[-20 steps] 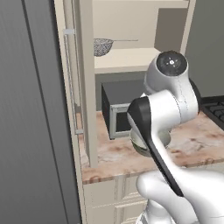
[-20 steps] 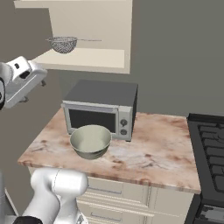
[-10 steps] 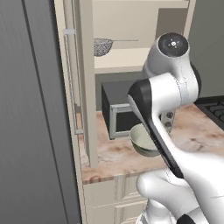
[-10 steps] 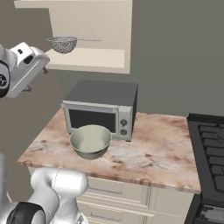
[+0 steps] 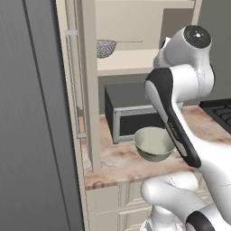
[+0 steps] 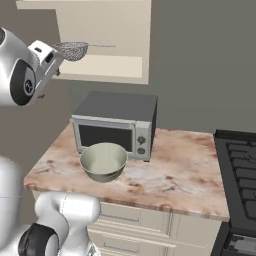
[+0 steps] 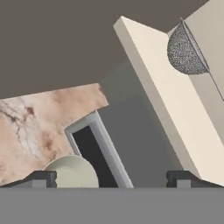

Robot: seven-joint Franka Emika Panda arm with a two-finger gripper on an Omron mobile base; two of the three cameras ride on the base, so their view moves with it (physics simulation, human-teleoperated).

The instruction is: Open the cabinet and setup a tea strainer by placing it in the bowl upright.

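Observation:
The cabinet (image 5: 135,27) stands open, its door (image 5: 88,90) swung out edge-on at the left. The tea strainer (image 6: 75,50) lies on the cabinet's beige shelf (image 6: 107,66), handle pointing right; it is also seen as a grey mesh dome (image 7: 186,50) at the upper right of the hand view. The pale bowl (image 6: 103,161) sits on the counter in front of the microwave (image 6: 115,125). My gripper (image 7: 113,179) is open with nothing between its fingers. The hand (image 6: 46,59) hovers just left of the shelf, a little below the strainer and apart from it.
A marble counter (image 6: 175,175) carries the bowl and microwave. A black stove (image 6: 240,170) sits at the right. A tall dark grey panel (image 5: 31,113) rises left of the open door, whose silver handle (image 5: 71,81) faces it. Cream drawers (image 6: 150,227) lie below.
The arm has risen and swung its hand up toward the cabinet shelf, closer to the strainer. The jaws have stayed open. Bowl, strainer and door have not moved.

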